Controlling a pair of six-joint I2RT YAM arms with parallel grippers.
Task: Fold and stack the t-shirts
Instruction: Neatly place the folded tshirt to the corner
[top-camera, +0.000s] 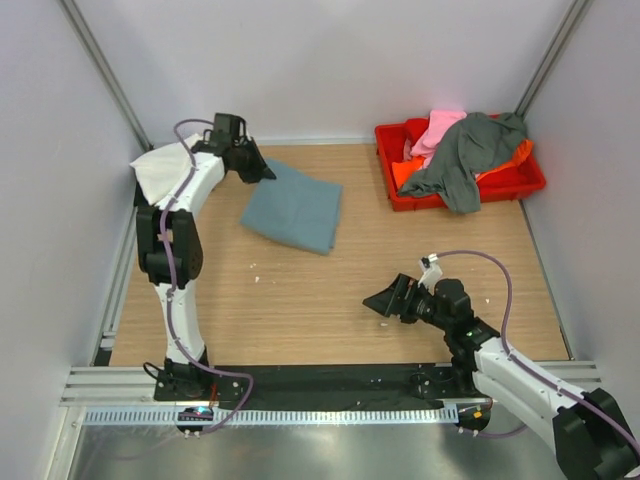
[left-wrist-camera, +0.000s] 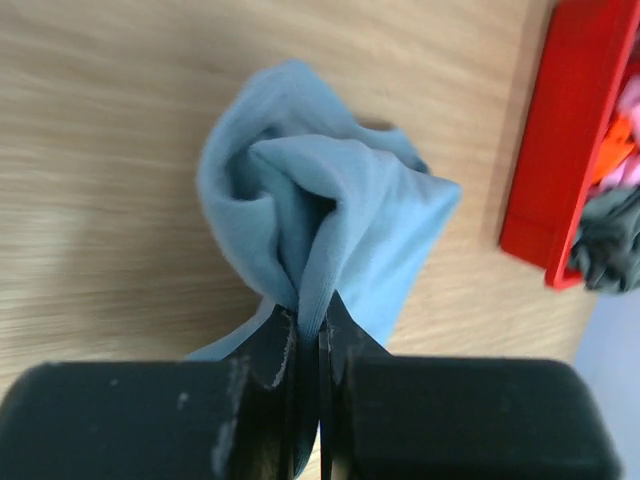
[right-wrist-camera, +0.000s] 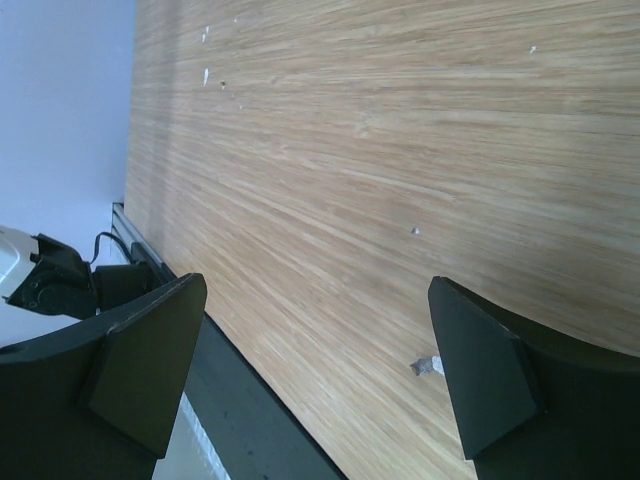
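Note:
A folded dusty blue-grey t-shirt (top-camera: 294, 208) is held up over the wooden table at the back left. My left gripper (top-camera: 262, 171) is shut on its back-left edge; in the left wrist view the cloth (left-wrist-camera: 320, 220) bunches up from between the closed fingers (left-wrist-camera: 270, 350). A white t-shirt (top-camera: 158, 170) lies at the far left edge, partly under the left arm. Dark grey (top-camera: 468, 152), pink (top-camera: 437, 128) and orange (top-camera: 404, 174) t-shirts are heaped in the red crate (top-camera: 516, 182). My right gripper (top-camera: 382, 302) is open and empty above bare table near the front.
The red crate stands at the back right, its corner showing in the left wrist view (left-wrist-camera: 560, 140). Grey walls enclose the table on three sides. A black rail (right-wrist-camera: 250, 420) runs along the front edge. Small white specks (right-wrist-camera: 428, 366) lie on the wood.

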